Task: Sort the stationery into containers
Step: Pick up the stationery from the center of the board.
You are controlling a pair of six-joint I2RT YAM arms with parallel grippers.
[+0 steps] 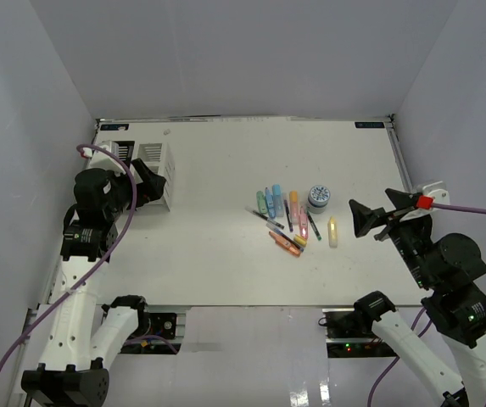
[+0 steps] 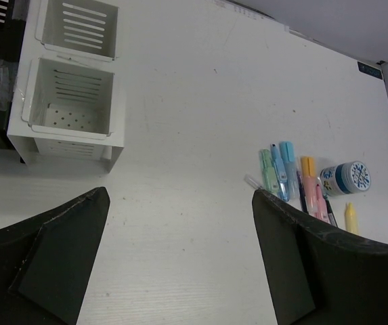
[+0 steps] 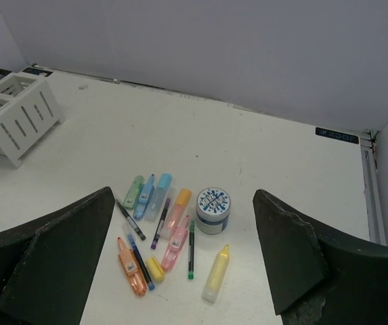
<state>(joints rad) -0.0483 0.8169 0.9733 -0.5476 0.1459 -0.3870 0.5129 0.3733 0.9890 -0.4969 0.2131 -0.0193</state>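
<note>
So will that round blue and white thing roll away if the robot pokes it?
Probably not. The tape roll sits on its flat end, so a poke should slide it. It looks short and wide, so tipping seems unlikely. Only on its edge would it roll.

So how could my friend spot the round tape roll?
On the white table, right of the middle, markers and pens lie bunched. At the bunch's far right corner sits the tape roll: the only round thing, blue and white, among long sticks.
</note>
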